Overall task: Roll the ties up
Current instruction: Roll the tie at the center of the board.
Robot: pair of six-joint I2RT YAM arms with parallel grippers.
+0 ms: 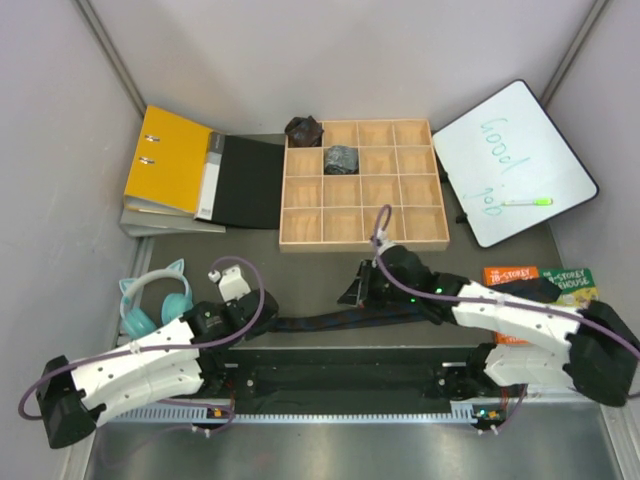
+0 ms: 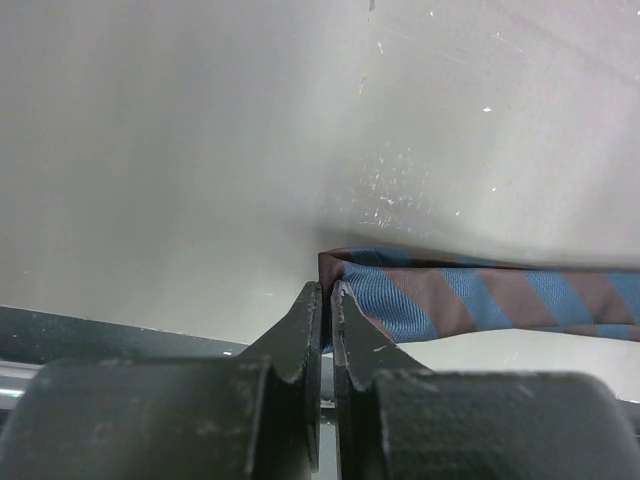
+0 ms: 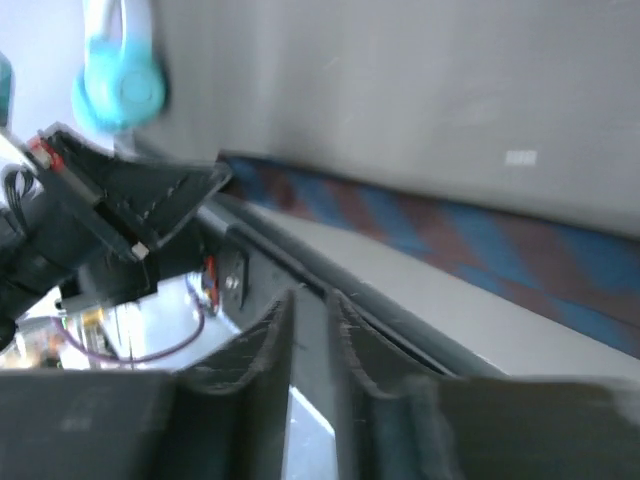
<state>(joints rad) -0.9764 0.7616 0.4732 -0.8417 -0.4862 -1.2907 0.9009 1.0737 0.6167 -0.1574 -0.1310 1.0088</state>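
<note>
Grey table (image 1: 300,270) with pale walls around it carries everything. On it a striped tie (image 1: 320,322) lies stretched flat between the two claws. The left claw (image 2: 327,290) is clenched, its fingers pressed together. The blue and brown end of this tie sits exactly at its tips and runs away to the right of them. Whether the cloth is really caught between them I cannot tell. The right claw (image 3: 312,300) holds its fingers close together with a thin gap, but its view is blurred, so I cannot tell if it grasps something. The tie passes just beyond its tips, slanting from upper left to lower right. Far ahead of both claws stands a wooden tray (image 1: 360,245) of compartments. A brownish-black rolled tie (image 1: 305,130) rests at its far left corner, and a greyish rolled tie (image 1: 341,158) lies in a cell near it. Turquoise headphones (image 1: 155,300) lie just left of the left arm.
</note>
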